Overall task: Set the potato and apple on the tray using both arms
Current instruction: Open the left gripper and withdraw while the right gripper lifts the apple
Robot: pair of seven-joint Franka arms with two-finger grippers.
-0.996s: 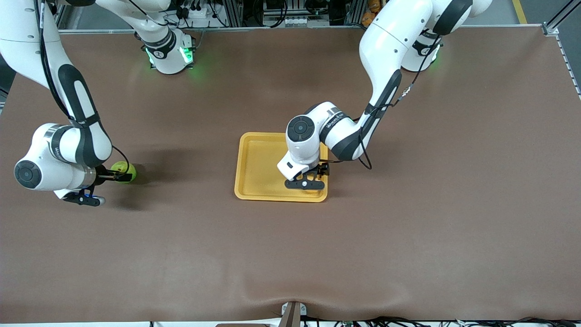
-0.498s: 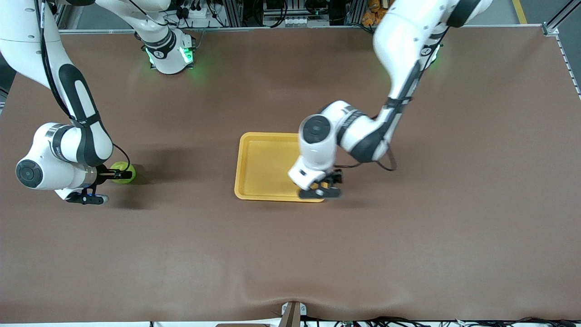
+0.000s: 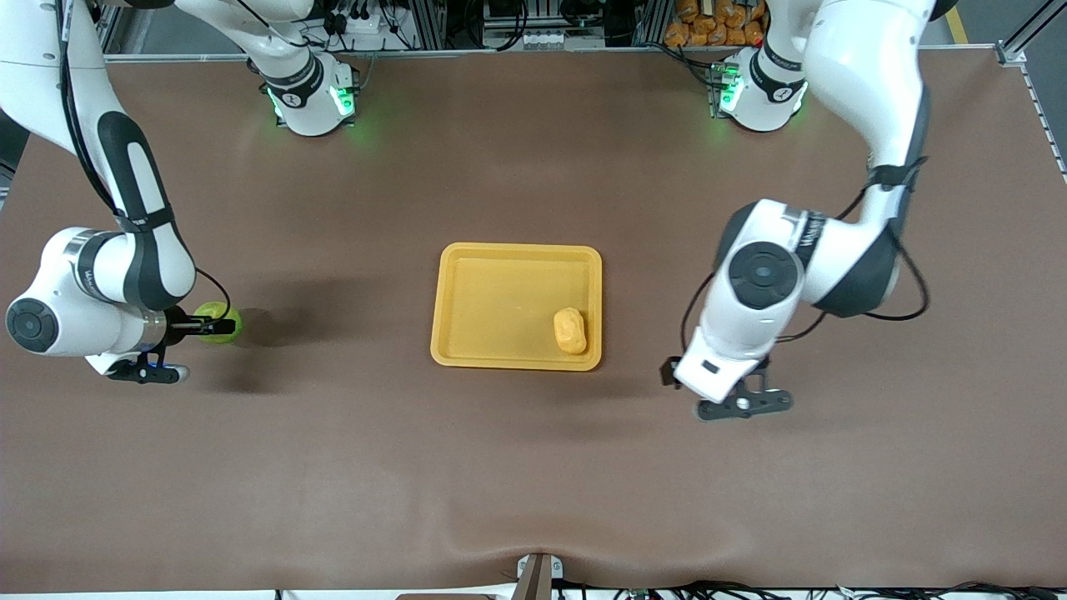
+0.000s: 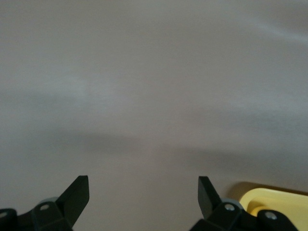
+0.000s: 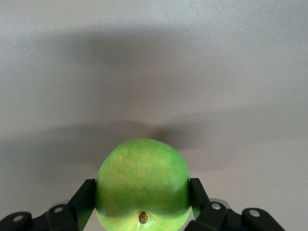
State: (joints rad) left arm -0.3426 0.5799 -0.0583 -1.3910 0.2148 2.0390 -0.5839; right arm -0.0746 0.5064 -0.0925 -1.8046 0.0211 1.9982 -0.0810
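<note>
My left gripper (image 3: 738, 398) is hanging over the bare brown counter (image 3: 533, 467) beside the tray (image 3: 500, 354), toward my left arm's end of the counter; its fingers (image 4: 77, 195) are spread wide with nothing between them, and a corner of the tray is showing past one finger in the left wrist view. The potato (image 3: 570, 330) is lying in the tray, in the corner nearest the front camera on my left arm's side, just beside the rim. Well apart from the tray, toward my right arm's end of the counter, my right gripper (image 3: 204, 326) is clamping the green apple (image 3: 220, 324), one finger on each flank, stem dimple facing the wrist camera.
</note>
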